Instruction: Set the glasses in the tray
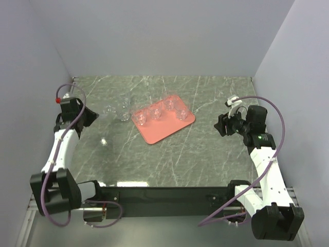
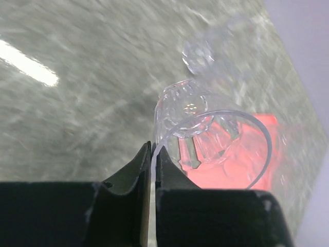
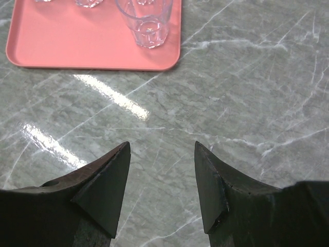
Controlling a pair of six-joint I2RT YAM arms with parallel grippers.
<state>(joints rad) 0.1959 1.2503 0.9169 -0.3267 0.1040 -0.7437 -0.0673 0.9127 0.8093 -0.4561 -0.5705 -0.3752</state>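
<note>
The salmon-pink tray lies in the middle of the table with several clear glasses standing on it, one of them at its right end. Two more glasses are left of the tray, one standing and one held in the air. My left gripper is shut on the rim of the nearer one. In the left wrist view the jaws pinch the thin wall of that glass, the other loose glass stands beyond it, and the tray shows pink through it. My right gripper hangs open right of the tray, holding nothing.
Grey walls close in the marble table on the left, back and right. In the right wrist view the open gripper is over bare marble, with the tray's corner and several glasses ahead of it.
</note>
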